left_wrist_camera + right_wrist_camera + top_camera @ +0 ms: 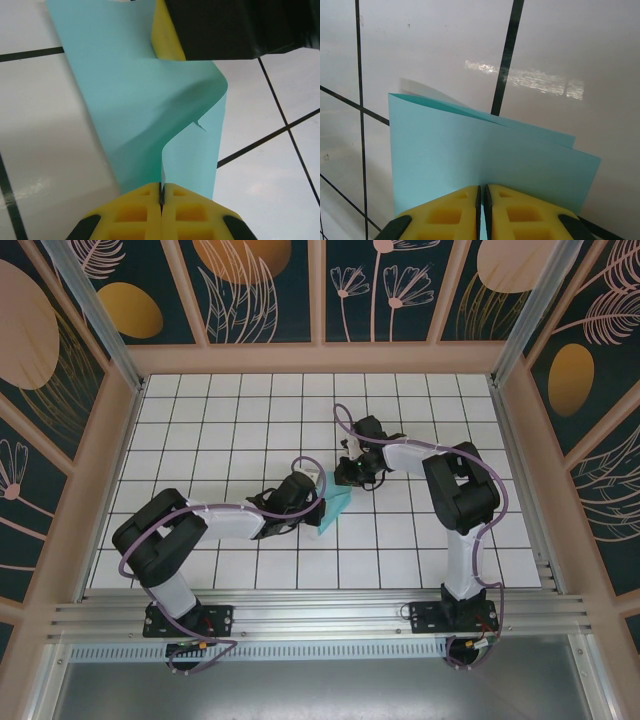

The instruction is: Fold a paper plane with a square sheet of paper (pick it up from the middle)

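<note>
**L claw pinching the folded turquoise sheet**

My L claw [318, 510] is clenched on the sheet [336, 508]. In the L wrist view its 2 yellow pads [132, 212], moulded w/ square pockets, meet tight w/ the paper edge nipped in the seam. The sheet is thin, matte, plain light turquoise. From that grip it rises and bows over in a soft S-curve, w/ a small nick [200, 125] on 1 edge. It is held off the table [220, 420], which is glossy white tile w/ black grid lines.

From above, the sheet sits mid-table between my 2 claws. Its long axis runs diagonally, from near-left at the L claw to far-right at the R claw.

My R claw [352, 478] is still part open over it. In the R wrist view the pads stand slightly apart over a doubled part, 2 layers fanning apart from a crisp fold, w/ straight edges and square corners.
</note>
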`<action>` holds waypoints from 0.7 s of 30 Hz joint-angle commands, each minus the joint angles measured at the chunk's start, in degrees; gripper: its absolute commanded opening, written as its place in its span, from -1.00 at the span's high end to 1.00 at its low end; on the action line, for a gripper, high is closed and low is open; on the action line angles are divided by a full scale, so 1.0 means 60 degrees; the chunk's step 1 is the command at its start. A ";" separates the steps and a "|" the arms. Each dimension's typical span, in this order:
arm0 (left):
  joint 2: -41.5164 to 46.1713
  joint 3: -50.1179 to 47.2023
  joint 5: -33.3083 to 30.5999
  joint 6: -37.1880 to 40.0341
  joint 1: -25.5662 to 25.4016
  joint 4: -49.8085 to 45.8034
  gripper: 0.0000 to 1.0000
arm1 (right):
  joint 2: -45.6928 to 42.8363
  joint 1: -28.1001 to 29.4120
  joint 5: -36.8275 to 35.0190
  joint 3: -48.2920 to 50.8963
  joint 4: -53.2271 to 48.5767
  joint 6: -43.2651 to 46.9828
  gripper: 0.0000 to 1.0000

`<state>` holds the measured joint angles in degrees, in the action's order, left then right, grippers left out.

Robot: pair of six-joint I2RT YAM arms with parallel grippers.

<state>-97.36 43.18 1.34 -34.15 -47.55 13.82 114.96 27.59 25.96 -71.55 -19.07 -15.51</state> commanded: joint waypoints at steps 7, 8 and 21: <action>-0.0483 0.0367 -0.0073 0.0308 0.0099 -0.0108 1.00 | 0.0358 0.0222 -0.0268 0.0060 -0.0555 -0.0012 0.68; -0.0531 0.0365 -0.0096 0.0315 0.0092 -0.0131 1.00 | 0.0376 0.0228 -0.0283 0.0074 -0.0564 -0.0023 0.69; -0.0645 0.0493 0.0082 0.0531 0.0094 0.0022 1.00 | 0.0379 0.0221 -0.0265 0.0199 -0.0455 -0.0096 0.68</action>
<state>-100.79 44.56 1.06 -32.60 -47.51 13.65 114.96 27.66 25.89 -71.55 -19.05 -15.55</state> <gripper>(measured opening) 0.067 0.160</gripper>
